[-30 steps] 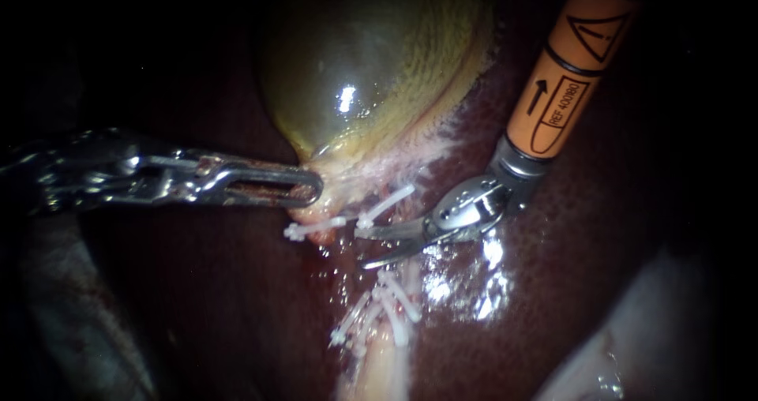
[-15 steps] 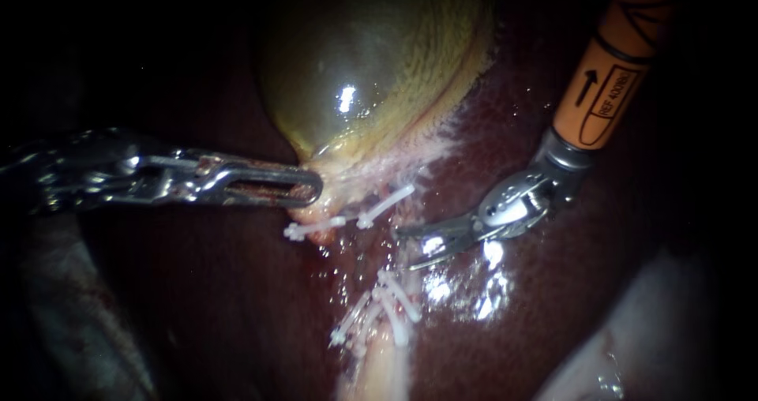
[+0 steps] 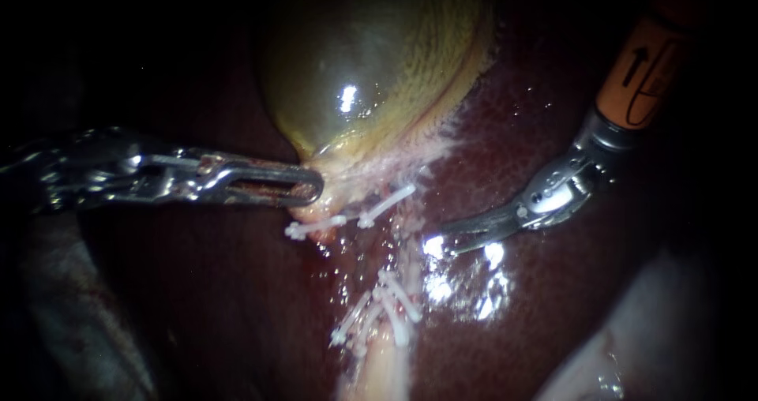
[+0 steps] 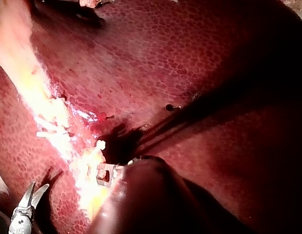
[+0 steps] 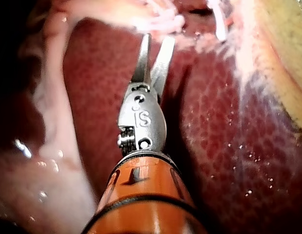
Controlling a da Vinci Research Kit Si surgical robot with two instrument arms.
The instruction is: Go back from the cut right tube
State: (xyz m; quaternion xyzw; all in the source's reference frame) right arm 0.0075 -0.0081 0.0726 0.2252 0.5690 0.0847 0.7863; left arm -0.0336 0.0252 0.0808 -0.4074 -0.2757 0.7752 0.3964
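Note:
The green-yellow gallbladder point(image 3: 371, 61) lies on the dark red liver point(image 3: 197, 290). My left instrument point(image 3: 314, 189) has its jaws shut on the gallbladder's narrow lower end. Two white clips point(image 3: 385, 204) sit just below that grip, and several more clips point(image 3: 387, 306) cross the pale tube stump point(image 3: 379, 361) lower down, with a gap between the two groups. My right instrument point(image 3: 452, 239), with an orange shaft point(image 3: 641, 77) and curved blades, hovers to the right of that gap and touches nothing. In the right wrist view its blades point(image 5: 154, 44) stand slightly open, short of the clipped tissue.
Wet glints lie on the liver point(image 3: 474, 282) under the right instrument's blades. A pale fold of tissue point(image 3: 632, 346) lies at the lower right. In the left wrist view the right instrument point(image 4: 36, 187) shows beside the bright yellowish strip of tissue point(image 4: 58, 122).
My right instrument has drawn back to the upper right, away from the gap between the clips, and its blades have narrowed. The left instrument and the clips have not moved.

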